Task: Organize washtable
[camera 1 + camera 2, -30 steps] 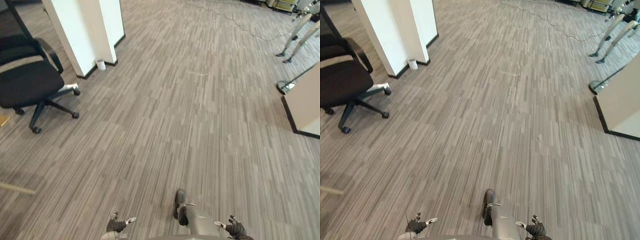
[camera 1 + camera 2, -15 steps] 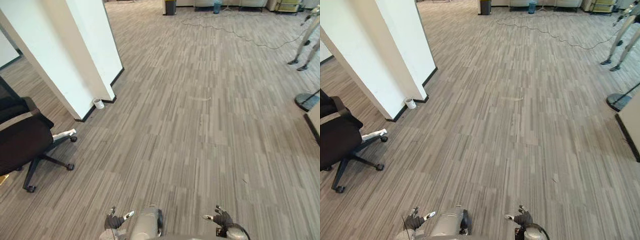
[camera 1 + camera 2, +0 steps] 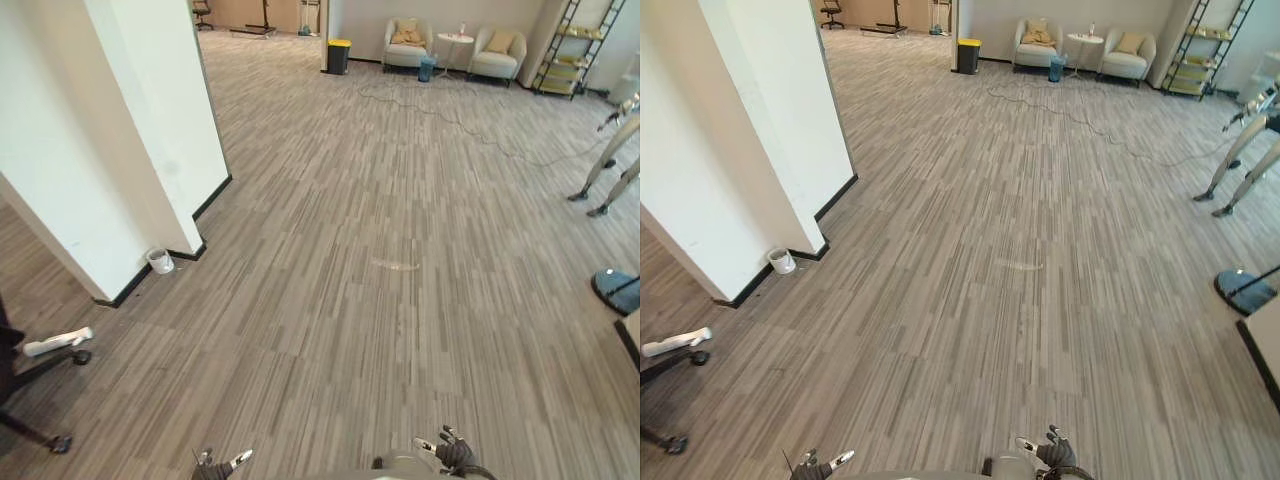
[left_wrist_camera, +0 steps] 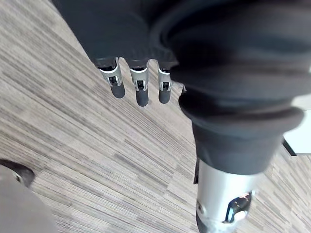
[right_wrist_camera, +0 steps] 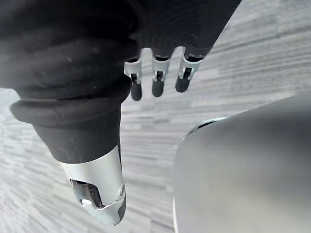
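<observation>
Your left hand (image 4: pixel 141 92) hangs low at your side with its fingers straight and relaxed, and there is nothing in it. Your right hand (image 5: pixel 158 85) hangs the same way on the other side, fingers loose and carrying nothing. Under both hands lies the grey striped floor (image 3: pixel 380 300), which runs on ahead of you across a wide room. On your left a white pillar (image 3: pixel 120 150) with a dark skirting stands close by, and a small white cup (image 3: pixel 159 261) sits on the floor just beside its near corner. Nearer to you on that side, the black chair base (image 3: pixel 80 356) with its castors rests on the floor. At the far end, two pale armchairs (image 3: pixel 405 45) stand against the wall with a small round table (image 3: pixel 455 40) between them. A yellow-lidded bin (image 3: pixel 339 55) stands to their left and a shelf rack (image 3: pixel 570 55) to their right. A thin cable (image 3: pixel 450 110) trails over the floor in front of the chairs.
</observation>
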You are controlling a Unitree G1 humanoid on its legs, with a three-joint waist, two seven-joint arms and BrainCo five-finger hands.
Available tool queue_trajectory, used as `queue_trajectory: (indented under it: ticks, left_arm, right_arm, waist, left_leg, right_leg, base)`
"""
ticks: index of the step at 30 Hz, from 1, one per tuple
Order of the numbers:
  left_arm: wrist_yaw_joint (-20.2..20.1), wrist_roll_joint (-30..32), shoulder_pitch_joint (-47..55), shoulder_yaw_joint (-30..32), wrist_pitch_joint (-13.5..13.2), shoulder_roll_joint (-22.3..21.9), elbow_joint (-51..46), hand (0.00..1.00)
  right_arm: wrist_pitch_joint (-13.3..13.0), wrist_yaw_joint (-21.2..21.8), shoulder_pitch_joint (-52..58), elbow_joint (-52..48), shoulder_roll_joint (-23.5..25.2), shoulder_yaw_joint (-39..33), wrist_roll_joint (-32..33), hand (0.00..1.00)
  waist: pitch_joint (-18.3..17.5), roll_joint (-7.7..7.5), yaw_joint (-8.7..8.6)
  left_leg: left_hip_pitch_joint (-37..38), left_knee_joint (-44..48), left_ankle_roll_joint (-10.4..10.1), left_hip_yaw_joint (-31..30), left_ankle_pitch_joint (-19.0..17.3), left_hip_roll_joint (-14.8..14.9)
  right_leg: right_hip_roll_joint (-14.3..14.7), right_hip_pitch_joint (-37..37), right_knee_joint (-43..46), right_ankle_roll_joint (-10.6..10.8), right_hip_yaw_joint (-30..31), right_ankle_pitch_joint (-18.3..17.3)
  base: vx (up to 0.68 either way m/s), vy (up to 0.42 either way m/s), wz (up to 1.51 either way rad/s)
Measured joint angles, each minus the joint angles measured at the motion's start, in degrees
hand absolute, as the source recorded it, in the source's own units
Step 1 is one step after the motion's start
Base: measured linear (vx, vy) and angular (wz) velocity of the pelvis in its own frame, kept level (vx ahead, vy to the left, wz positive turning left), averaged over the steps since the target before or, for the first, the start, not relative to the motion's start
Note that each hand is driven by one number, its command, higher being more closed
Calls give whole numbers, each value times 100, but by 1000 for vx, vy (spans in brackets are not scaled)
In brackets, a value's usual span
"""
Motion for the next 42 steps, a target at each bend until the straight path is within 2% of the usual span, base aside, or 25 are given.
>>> queue_trajectory:
  ticks: [3, 4, 5, 7, 8, 9, 10, 12, 13, 14, 15, 19, 20, 22, 23, 24, 26, 28, 30, 32, 34, 35, 37, 39, 42]
  left_arm:
    - [18, 14, -94, 64, 0, -167, 34, 0]
    - [15, 58, -156, 67, -1, -193, 69, 0]
    - [10, 147, -194, 57, 3, -261, 113, 0]
    - [30, 187, -285, 77, 5, -467, 173, 0]
    - [-2, 193, -137, 136, 5, -434, 140, 0]
    - [8, 190, -136, 166, -5, -459, 161, 0]
    - [-6, 171, -158, 183, -13, -413, 25, 0]
    - [15, 160, -115, 151, -30, -277, -56, 0]
    - [23, 53, 267, -68, -89, -239, -147, 0]
    - [21, -13, 360, -155, -113, -226, -136, 0]
    - [22, -50, 421, -203, -122, -214, -105, 0]
    - [18, -67, 484, -140, -107, -207, -74, 0]
    - [11, -68, 490, -176, -120, -194, -69, 0]
    - [-4, -54, 489, -147, -119, -173, -56, 0]
    - [-8, -59, 482, -163, -116, -115, -46, 0]
    - [-13, -60, 448, -201, -100, -31, -46, 0]
    - [-27, -44, 436, -202, -96, 3, -35, 0]
    - [-127, 23, 397, -104, -97, 14, -15, 0]
    - [-166, 192, 390, -116, -103, 30, -13, 0]
    - [-142, 235, 407, -100, -114, 55, -8, 0]
    - [-122, 237, 412, -64, -122, 62, -5, 0]
    - [-89, 233, 470, 73, -120, 66, 10, 0]
    - [-11, 232, 419, 94, -112, 20, 130, 0]
    - [9, 229, 300, 126, -108, -104, 184, 0]
    - [16, 217, 190, 154, -121, -135, 160, 0]
  right_arm:
    - [-3, 1, -70, 3, -45, 13, 145, 0]
    - [34, -11, -97, 40, -38, 20, 144, 0]
    - [86, -8, -171, 81, -61, 9, 144, 0]
    - [84, -6, -219, 43, -109, 19, 164, 0]
    - [91, -13, -97, 13, -84, 279, 155, 0]
    - [96, -7, -60, 5, -126, 364, 145, 0]
    - [106, -16, -77, 13, -246, 371, 162, 0]
    - [143, -45, -59, 122, -244, 241, 170, 0]
    - [249, -70, -34, 249, -162, 44, 194, 0]
    - [256, -66, -41, 285, -171, -147, 193, 0]
    - [257, -66, -51, 334, -132, -244, 193, 0]
    - [283, -126, -9, 290, -41, -195, 198, 0]
    - [272, -118, 42, 284, 3, -225, 192, 0]
    - [235, -78, 51, 177, -9, -232, 186, 0]
    - [185, -20, 78, 54, -13, -213, 204, 0]
    - [110, -2, 123, -5, 37, -220, 279, 0]
    - [60, -1, 133, -144, 66, -231, 383, 0]
    - [-28, 5, 159, -292, 67, -204, 395, 0]
    - [-72, -1, 188, -433, 56, -147, 439, 0]
    - [-82, -20, 203, -309, 50, -51, 440, 0]
    - [-53, -19, 200, -234, 52, -14, 440, 0]
    - [14, -20, 189, -129, 64, 200, 451, 0]
    - [45, -3, 127, -33, 10, 259, 497, 0]
    - [60, -5, 109, -38, -39, 263, 505, 0]
    - [86, -16, 68, 69, -52, 256, 496, 0]
  waist:
    - [-43, 132, -164]
    - [-82, 184, -194]
    - [-103, 309, -152]
    - [-103, 298, -234]
    - [-218, 330, -284]
    - [-266, 329, -215]
    - [-227, 696, -128]
    - [-186, 628, -100]
    - [-157, 498, 102]
    - [-167, 471, 177]
    - [-164, 481, 176]
    - [28, 319, 308]
    - [-8, 283, 343]
    - [1, 273, 327]
    - [49, 215, 296]
    - [138, 119, 276]
    - [160, 130, 152]
    - [165, 118, 78]
    - [173, 109, -6]
    - [156, 39, 8]
    - [128, -14, 7]
    - [63, -113, 5]
    - [-2, -42, 34]
    - [-78, 143, -7]
    - [-100, 109, -10]
  left_leg:
    - [731, -531, -125, -357, -184, 245]
    - [834, -400, -179, -580, -156, 395]
    - [776, -80, -491, -705, 40, 525]
    - [571, 918, -614, -687, 717, 362]
    - [141, 2210, -669, -476, 1454, 325]
    - [-91, 2901, -667, -294, 1884, 444]
    - [-867, 4394, -464, 170, 1839, 1019]
    - [-1698, 5120, -323, 520, 1361, 1281]
    - [-2568, 4058, -688, 807, 807, 1260]
    - [-2610, 2793, -842, 787, 736, 1102]
    - [-2584, 1549, -756, 702, 841, 929]
    - [-2611, 553, -651, 749, 1528, 472]
    - [-2562, 569, -320, 730, 1587, 334]
    - [-2275, 461, -205, 853, 1429, 247]
    - [-1996, 401, -122, 901, 1287, 151]
    - [-1698, 406, -50, 902, 1112, 36]
    - [-1259, 391, 31, 815, 938, -5]
    - [-755, 188, 41, 664, 928, 9]
    - [-456, -42, -58, 511, 854, 51]
    - [-106, -456, -191, 486, 771, 61]
    - [-63, -479, -263, 429, 708, 51]
    - [13, -482, -389, 335, 575, 17]
    - [73, -398, -528, 273, 408, 160]
    - [192, -442, -650, 91, 342, 497]
    - [329, -257, -801, -175, 260, 779]
  right_leg:
    - [285, -140, -1695, -114, -8, 1227]
    - [368, -61, -1574, -442, -4, 1708]
    - [346, -88, -1029, -505, -185, 1380]
    - [365, -293, -110, -384, -347, 893]
    - [594, 254, -889, -992, -462, 896]
    - [682, 562, -1106, -952, -430, 686]
    - [1141, 1069, -1426, -1084, -240, 510]
    - [1214, 1597, -1636, -1127, -60, 286]
    - [1166, 2491, -2096, -767, 439, 77]
    - [1158, 2647, -2250, -730, 591, 52]
    - [1154, 2737, -2365, -653, 642, 4]
    - [854, 3338, -2782, -448, 910, -124]
    - [713, 3304, -2482, -261, 964, -268]
    - [578, 2798, -1119, 47, 1056, -459]
    - [455, 2054, 671, 375, 1083, -238]
    - [299, 1392, 2260, 450, 1068, 71]
    - [155, 671, 3658, 426, 1047, 193]
    - [-8, 68, 4023, 372, 1075, 161]
    - [-127, -193, 3231, 370, 1113, 157]
    - [-176, 130, 779, 276, 1253, 308]
    - [-216, 379, -533, 154, 1260, 741]
    - [-223, 633, -1639, 114, 1260, 1521]
    - [-89, 741, -1789, 267, 1167, 1460]
    - [171, 784, -1629, 75, 920, 1168]
    - [321, 848, -1139, -87, 586, 553]
  base:
    - [752, -104, 47]
    - [867, -159, 56]
    - [859, -159, 50]
    - [753, -248, 23]
    - [591, -293, -13]
    - [629, -164, -66]
    - [518, -95, -67]
    - [827, -107, -78]
    - [1060, -127, -114]
    - [888, -46, -112]
    - [423, 77, -46]
    - [540, 173, -26]
    - [482, 173, -3]
    - [508, 200, -7]
    - [563, 229, -10]
    - [433, 170, -3]
    - [392, 112, 19]
    - [367, 67, 38]
    - [280, 12, 65]
    - [329, -30, 60]
    - [380, -137, 24]
    - [363, -182, 9]
    - [297, -180, -6]
    - [358, -263, 9]
    - [254, -295, 45]
